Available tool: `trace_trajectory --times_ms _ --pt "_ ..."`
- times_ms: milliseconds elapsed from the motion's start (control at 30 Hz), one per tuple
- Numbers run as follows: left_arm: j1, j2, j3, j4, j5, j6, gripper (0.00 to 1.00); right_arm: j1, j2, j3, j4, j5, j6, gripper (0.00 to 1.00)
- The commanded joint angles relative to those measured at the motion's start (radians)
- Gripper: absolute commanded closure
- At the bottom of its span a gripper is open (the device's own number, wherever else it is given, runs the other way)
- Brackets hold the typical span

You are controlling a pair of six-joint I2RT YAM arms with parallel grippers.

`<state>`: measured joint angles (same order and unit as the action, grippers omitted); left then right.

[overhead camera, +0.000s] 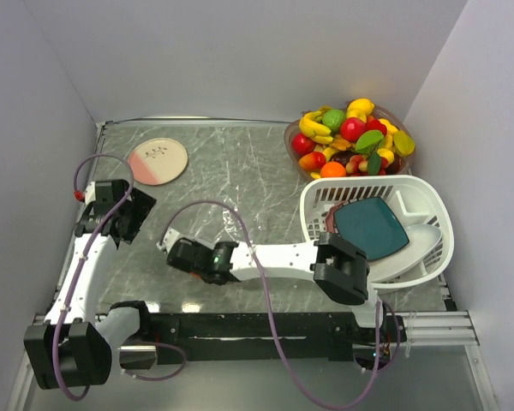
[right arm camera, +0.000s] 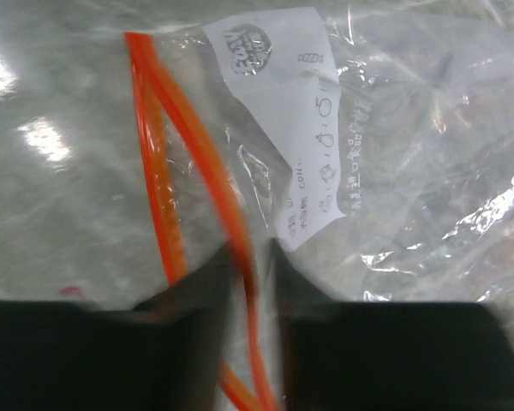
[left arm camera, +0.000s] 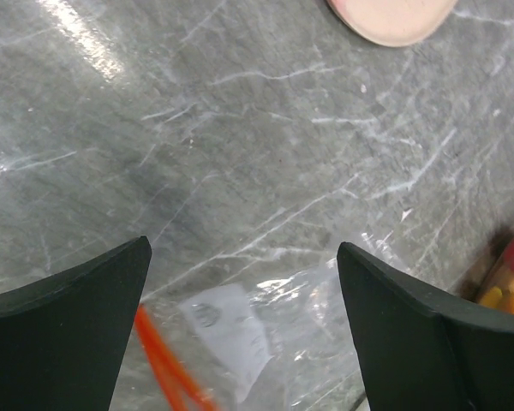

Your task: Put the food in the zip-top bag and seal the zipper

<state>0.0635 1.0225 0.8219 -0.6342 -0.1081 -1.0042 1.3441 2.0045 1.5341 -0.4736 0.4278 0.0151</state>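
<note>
The clear zip-top bag lies crumpled on the grey marbled table, with a white printed label near its mouth. Its orange-red zipper runs in two parted strips. My right gripper is shut on one strip at the bag's mouth; in the top view it reaches far to the left. My left gripper is open and empty above the table, with the bag and zipper just below its fingers. The food is piled in a clear bowl at the back right. The slider is not visible.
A white slatted basket holding a teal plate stands at the right, in front of the bowl. A pink plate lies at the back left. The enclosure walls stand close on both sides.
</note>
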Motion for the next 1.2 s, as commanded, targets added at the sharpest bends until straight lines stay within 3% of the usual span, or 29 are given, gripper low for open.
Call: trace_trajectory --times_ms 0,233,467,700,833,1167 --pt "0.004 -0.070 -0.030 0.085 0.077 0.073 0.03 -0.108 -0.022 0.109 -0.057 -0.001 0.045 0.97" --pt "0.002 -0.147 -0.029 0.151 0.174 0.151 0.01 -0.259 -0.108 0.319 -0.144 -0.131 0.137 1.00" --pt "-0.056 -0.162 0.072 0.146 0.184 0.203 0.16 -0.350 -0.056 0.546 -0.200 -0.145 0.252 1.00" --pt "-0.283 -0.125 0.166 0.145 0.053 0.185 0.29 -0.388 -0.055 0.581 -0.166 -0.184 0.325 1.00" --pt "-0.330 -0.124 0.203 0.105 -0.011 0.176 0.34 -0.404 -0.072 0.545 -0.131 -0.198 0.374 1.00" --pt "-0.392 -0.064 0.255 0.108 -0.087 0.185 0.35 -0.408 -0.098 0.488 -0.076 -0.222 0.450 1.00"
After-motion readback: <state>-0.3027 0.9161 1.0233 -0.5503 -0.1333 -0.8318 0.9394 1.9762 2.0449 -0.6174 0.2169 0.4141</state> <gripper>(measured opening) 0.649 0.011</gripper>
